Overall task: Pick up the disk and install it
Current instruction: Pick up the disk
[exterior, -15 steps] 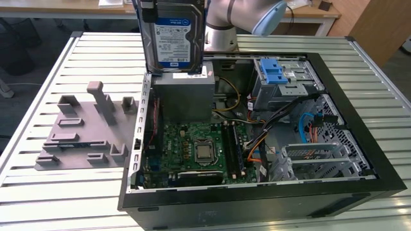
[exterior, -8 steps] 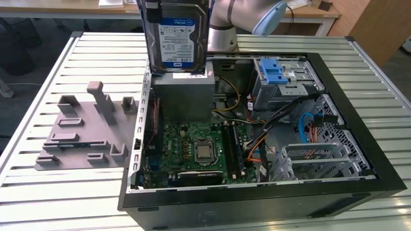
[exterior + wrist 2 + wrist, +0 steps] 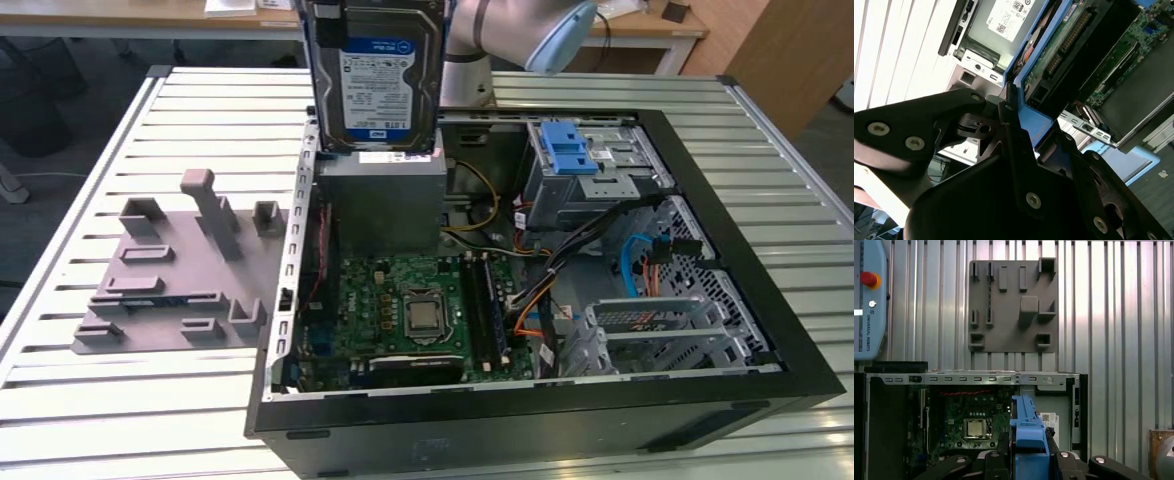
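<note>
The disk (image 3: 375, 75), a silver-grey drive with a blue and white label, hangs upright high at the back of the exterior view. It is above the grey power supply (image 3: 380, 200) inside the open computer case (image 3: 747, 300). In both wrist views my gripper (image 3: 1029, 457) is shut on the disk's blue bracket (image 3: 1027, 425). The second wrist view shows black fingers (image 3: 1009, 130) clamped on the bracket edge (image 3: 1041, 125), with the disk's green board (image 3: 1064, 45) beyond. The silver drive cage with its blue latch (image 3: 574, 150) sits at the case's back right in the exterior view.
A grey fixture plate (image 3: 174, 270) with raised blocks lies on the slatted metal table (image 3: 134, 400), on the exterior view's left of the case. The motherboard (image 3: 414, 310) and loose cables (image 3: 641, 260) lie inside the case. A teach pendant (image 3: 869, 300) rests at the table edge.
</note>
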Action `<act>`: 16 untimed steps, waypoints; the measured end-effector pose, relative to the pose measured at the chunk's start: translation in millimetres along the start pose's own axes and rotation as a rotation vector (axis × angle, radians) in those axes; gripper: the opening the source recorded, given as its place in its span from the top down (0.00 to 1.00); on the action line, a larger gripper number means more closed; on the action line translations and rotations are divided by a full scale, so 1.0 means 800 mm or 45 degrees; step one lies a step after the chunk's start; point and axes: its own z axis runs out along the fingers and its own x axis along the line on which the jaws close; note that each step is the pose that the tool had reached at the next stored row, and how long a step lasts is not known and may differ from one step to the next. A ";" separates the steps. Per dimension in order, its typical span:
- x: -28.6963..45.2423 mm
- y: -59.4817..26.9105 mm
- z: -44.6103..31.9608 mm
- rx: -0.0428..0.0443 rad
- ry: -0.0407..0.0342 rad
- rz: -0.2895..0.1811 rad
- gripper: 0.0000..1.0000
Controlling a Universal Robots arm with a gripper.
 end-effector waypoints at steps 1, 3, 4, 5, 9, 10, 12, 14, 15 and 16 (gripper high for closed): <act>0.0000 -0.001 -0.0001 0.000 0.0002 0.000 0.64; 0.0000 -0.003 -0.0001 0.000 0.0001 0.000 0.64; 0.0000 -0.004 -0.0001 0.000 0.0002 0.000 0.64; 0.0000 -0.005 -0.0001 0.000 0.0001 0.000 0.64; 0.0000 -0.010 -0.0002 0.000 0.0001 0.000 0.64; 0.0000 -0.011 -0.0002 0.000 0.0001 0.000 0.64; 0.0000 -0.013 -0.0003 0.000 0.0002 0.000 0.64; 0.0000 -0.015 -0.0002 0.000 0.0001 0.000 0.64; 0.0000 -0.016 -0.0003 0.000 0.0001 0.000 0.64; 0.0000 -0.017 -0.0003 0.000 0.0001 0.000 0.64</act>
